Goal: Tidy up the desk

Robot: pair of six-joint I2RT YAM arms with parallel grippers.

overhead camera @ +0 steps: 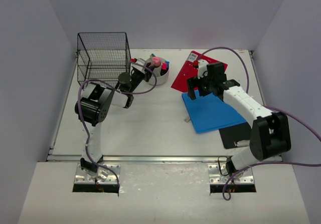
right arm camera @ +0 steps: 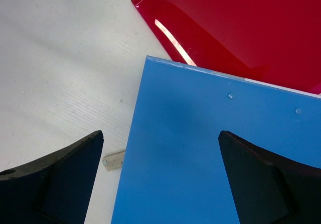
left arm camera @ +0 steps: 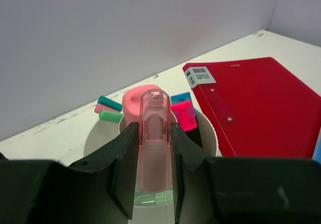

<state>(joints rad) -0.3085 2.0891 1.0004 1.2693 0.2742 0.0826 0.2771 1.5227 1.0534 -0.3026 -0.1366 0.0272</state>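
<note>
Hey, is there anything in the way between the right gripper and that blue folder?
Nothing visible does. The right gripper hangs open directly over one edge of the blue folder, with only air between them. The red folder lies farther back, out of the way.

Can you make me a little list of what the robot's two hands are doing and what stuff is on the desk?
Left gripper: shut on a pink marker, above the white cup
Right gripper: open, over the blue folder corner
In the white cup: more coloured markers
Red folder: partly under the blue folder
Basket: wire, back left of the desk
</note>
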